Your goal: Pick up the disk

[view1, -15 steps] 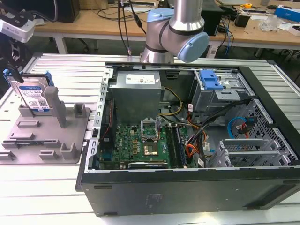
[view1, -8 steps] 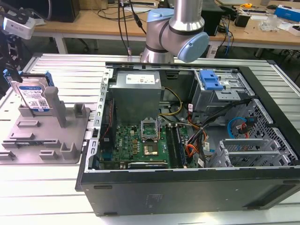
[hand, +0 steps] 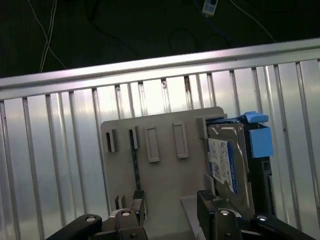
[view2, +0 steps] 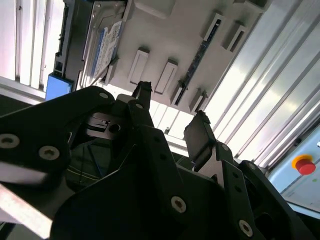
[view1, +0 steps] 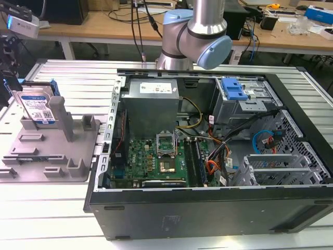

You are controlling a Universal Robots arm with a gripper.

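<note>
Standing in grey fixture on ribbed metal tbl: disk; claw apart; benches in bkgd.

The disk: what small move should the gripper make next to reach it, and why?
Probably a sideways shift of the open gripper until the disk lines up with its gap. In the first wrist view that gap faces the bare fixture, while the disk stands on edge off to one side, untouched.
</note>
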